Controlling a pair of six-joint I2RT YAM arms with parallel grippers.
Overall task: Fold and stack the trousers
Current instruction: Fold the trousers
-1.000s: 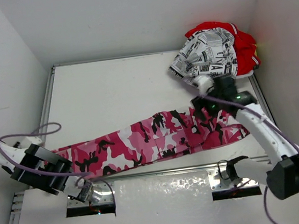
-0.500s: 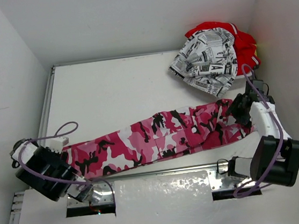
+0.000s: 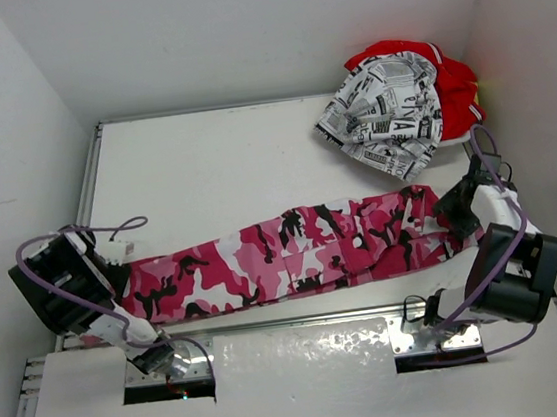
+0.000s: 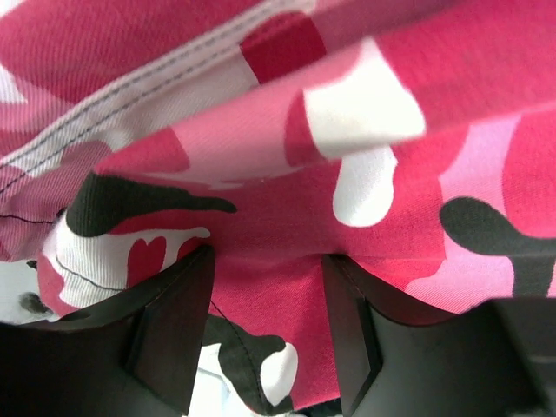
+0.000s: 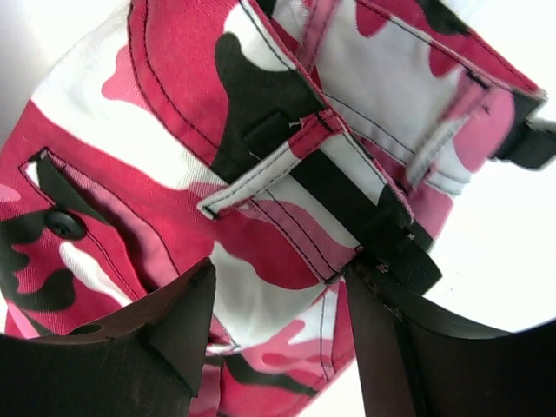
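Observation:
The camouflage trousers (image 3: 294, 252) lie stretched out flat across the near part of the table, legs to the left and waist to the right. My left gripper (image 3: 117, 272) is at the leg hems. In the left wrist view it (image 4: 268, 330) is open, with the hem cloth (image 4: 287, 200) between its jaws. My right gripper (image 3: 454, 207) is at the waist end. In the right wrist view it (image 5: 278, 339) is open and straddles the waistband (image 5: 287, 165) beside a belt loop. The newsprint-patterned trousers (image 3: 388, 110) lie crumpled on the red trousers (image 3: 461, 87) at the back right.
The white table (image 3: 203, 167) is enclosed by white walls at the left, back and right. A metal rail (image 3: 291, 320) runs along its near edge. A purple cable (image 3: 110, 231) loops by the left arm.
The left arm moved down and to the right to the leg hems. The right arm drew back from over the waist to the right end of the waistband. The trousers shifted slightly.

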